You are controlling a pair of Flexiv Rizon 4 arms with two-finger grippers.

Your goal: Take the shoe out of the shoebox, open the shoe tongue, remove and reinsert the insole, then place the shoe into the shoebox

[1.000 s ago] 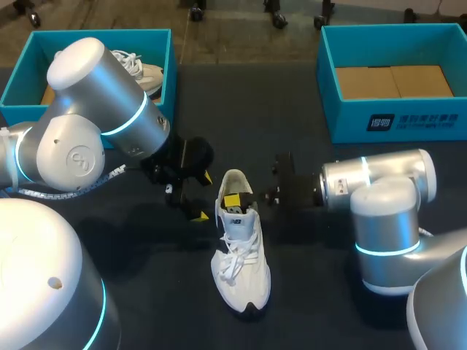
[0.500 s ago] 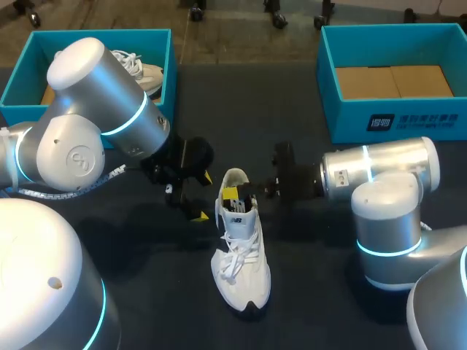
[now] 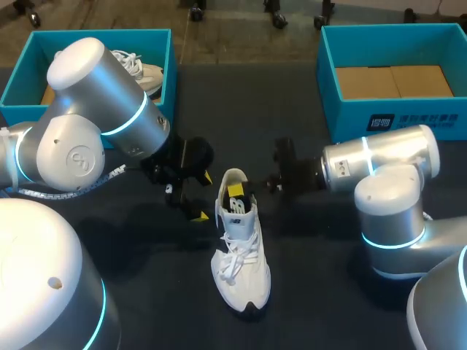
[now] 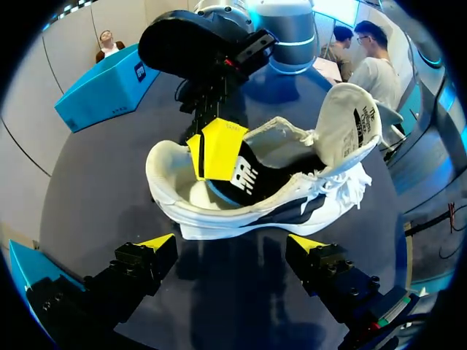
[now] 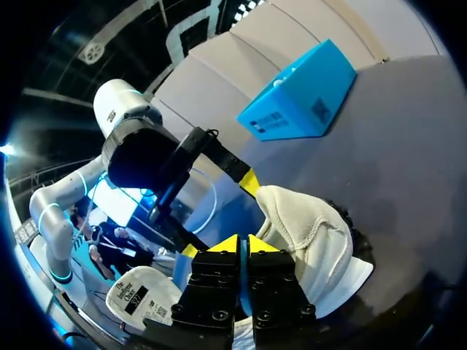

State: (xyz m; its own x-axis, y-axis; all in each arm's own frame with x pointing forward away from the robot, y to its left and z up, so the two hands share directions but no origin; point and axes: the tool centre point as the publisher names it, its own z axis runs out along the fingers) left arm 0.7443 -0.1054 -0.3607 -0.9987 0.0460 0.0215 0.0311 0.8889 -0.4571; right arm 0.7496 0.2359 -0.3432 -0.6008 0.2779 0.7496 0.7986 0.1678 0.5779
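Two grippers sit at the heel of the white shoe (image 3: 241, 251), which stands upright on the table (image 3: 314, 292). Left gripper (image 3: 203, 196): fingers spread wide, holding nothing, just beside the shoe's heel. Right gripper (image 5: 241, 243): fingertips pinched together on the heel end of the black insole (image 4: 244, 179), inside the shoe's opening.

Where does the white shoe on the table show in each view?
Head view: shoe at the table's middle, toe toward the camera.
Left wrist view: shoe side-on, just ahead of the open left tool.
Right wrist view: shoe's heel just beyond the right tool.
Shared landmark: the right tool's yellow tips pinching the black insole at the heel.
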